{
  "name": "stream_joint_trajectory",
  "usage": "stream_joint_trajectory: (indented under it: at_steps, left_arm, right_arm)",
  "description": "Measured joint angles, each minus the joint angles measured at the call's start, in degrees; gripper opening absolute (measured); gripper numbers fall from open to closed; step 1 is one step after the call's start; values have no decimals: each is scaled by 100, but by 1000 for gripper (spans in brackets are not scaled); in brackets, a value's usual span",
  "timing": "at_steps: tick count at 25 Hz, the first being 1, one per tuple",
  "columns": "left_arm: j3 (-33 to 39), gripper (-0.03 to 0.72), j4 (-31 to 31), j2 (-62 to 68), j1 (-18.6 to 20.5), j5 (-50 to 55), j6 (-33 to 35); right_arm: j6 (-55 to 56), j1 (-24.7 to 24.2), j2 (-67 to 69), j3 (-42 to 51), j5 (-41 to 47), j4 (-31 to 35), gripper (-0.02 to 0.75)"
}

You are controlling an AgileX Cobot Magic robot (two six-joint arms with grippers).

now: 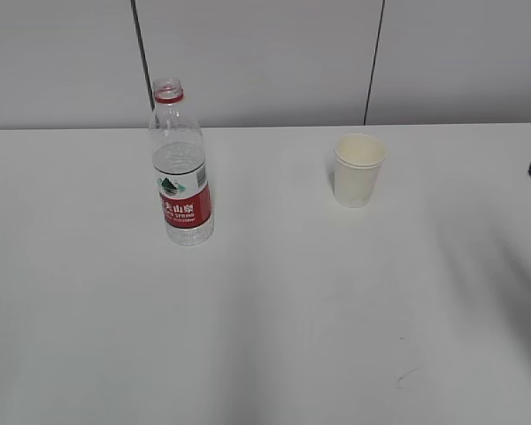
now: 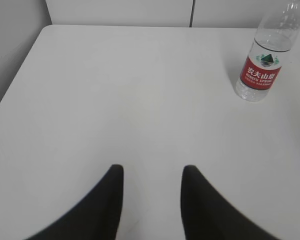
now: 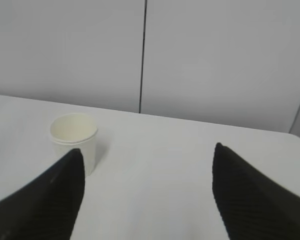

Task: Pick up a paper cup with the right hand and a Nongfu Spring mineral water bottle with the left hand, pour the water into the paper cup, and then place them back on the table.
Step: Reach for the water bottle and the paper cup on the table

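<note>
Bottle (image 1: pixel 182 168) and paper cup (image 1: pixel 358 170) stand upright, well apart, near the bench's (image 1: pixel 274 328) far edge; both grippers' jaws apart, holding nothing

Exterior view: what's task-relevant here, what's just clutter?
Job:
clear plastic Nongfu Spring bottle with red label, uncapped
cream paper cup
white tabletop
open left hand
open right hand

Lying about:
nothing loose; only a dark scratch mark

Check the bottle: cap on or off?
Off. The Nongfu Spring mineral water bottle stands upright on the table with an open mouth above the red neck ring; no cap visible.
</note>
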Motion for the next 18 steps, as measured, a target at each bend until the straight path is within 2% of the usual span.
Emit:
stream_joint_trajectory:
  at_steps: [3,6,9,18]
  left_arm:
    - [0,239,0,0,0,0,0]
    - [0,239,0,0,0,0,0]
    - [0,239,0,0,0,0,0]
    - [0,239,0,0,0,0,0]
  right_arm:
    - [405,0,664,28,-648,-715,594]
    - [542,10,1390,28,-1361,-1384,633]
    - [650,107,2087,-156,-1750,-1613,663]
    - [690,274,3804,-1113,-2117,-1774,671]
